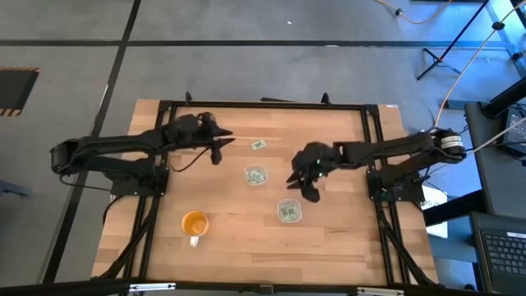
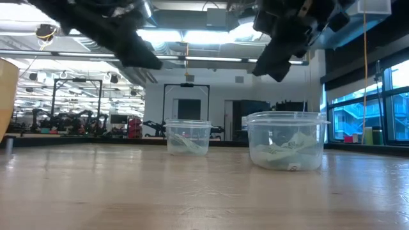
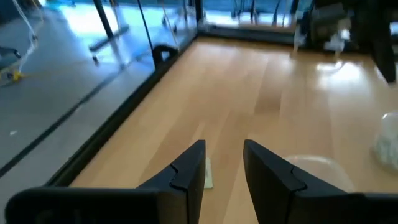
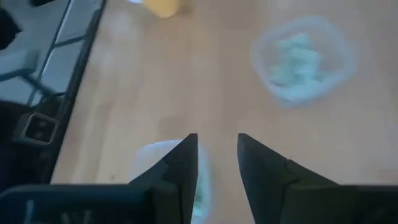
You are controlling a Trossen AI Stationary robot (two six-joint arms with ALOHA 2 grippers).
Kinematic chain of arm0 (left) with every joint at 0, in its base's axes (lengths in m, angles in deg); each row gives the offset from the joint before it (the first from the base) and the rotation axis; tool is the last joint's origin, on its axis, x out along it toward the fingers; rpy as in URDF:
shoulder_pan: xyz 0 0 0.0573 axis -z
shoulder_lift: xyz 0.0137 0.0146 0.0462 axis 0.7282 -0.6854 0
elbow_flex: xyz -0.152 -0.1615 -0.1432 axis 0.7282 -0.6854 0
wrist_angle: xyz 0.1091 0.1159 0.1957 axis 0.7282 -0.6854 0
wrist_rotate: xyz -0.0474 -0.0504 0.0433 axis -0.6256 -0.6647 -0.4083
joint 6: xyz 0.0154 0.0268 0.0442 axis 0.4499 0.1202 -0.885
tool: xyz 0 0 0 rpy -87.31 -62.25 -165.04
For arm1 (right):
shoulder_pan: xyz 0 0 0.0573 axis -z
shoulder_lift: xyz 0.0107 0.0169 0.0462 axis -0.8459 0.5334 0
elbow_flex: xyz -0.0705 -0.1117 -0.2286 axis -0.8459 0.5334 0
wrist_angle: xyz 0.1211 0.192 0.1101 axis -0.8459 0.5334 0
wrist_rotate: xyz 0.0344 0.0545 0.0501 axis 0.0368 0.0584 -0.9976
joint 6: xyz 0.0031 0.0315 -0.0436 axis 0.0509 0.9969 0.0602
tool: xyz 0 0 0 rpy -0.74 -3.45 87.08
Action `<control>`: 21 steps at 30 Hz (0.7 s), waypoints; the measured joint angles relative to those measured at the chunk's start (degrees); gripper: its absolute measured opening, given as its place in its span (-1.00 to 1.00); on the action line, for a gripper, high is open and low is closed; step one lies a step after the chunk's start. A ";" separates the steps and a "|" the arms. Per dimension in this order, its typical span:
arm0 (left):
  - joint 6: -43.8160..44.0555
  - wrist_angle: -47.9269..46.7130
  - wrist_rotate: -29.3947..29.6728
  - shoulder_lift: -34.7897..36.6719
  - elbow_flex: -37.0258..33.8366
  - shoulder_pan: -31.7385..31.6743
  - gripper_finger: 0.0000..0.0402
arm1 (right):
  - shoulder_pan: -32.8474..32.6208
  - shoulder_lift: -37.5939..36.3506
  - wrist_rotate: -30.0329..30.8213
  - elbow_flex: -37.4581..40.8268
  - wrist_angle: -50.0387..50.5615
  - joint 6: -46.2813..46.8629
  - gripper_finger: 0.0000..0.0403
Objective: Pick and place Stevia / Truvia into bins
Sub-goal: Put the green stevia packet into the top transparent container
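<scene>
One pale green and white Stevia packet [image 1: 259, 145] lies flat on the table, alone near the far middle. It also shows in the left wrist view as a packet [image 3: 208, 175] just beyond my fingers. More packets lie inside two clear bins: the farther bin [image 1: 256, 175] [image 2: 188, 137] and the nearer bin [image 1: 288, 211] [image 2: 285, 140]. My left gripper [image 1: 222, 148] [image 3: 224, 163] is open and hangs above the table left of the loose packet. My right gripper [image 1: 300, 186] [image 4: 217, 155] is open, in the air between the two bins, holding nothing.
An orange cup with a handle [image 1: 194, 223] stands on the near left of the table. It shows at the left edge in the low view as the orange cup [image 2: 6, 96]. A black frame [image 1: 246, 104] runs round the table's edges. Bare wood lies along the near side.
</scene>
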 joint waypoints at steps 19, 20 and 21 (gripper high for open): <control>-24.46 -12.12 0.52 -27.31 19.62 -0.17 -0.48 | 22.51 -1.06 -8.13 5.13 -8.33 -3.08 -0.43; -25.53 -12.07 1.29 -28.00 19.86 -0.16 -0.48 | 23.30 -0.59 -8.26 5.13 -9.35 -2.44 -0.43; -26.43 -12.04 2.27 -28.63 19.95 -0.15 -0.48 | 24.09 -0.12 -8.30 5.13 -10.04 -1.49 -0.43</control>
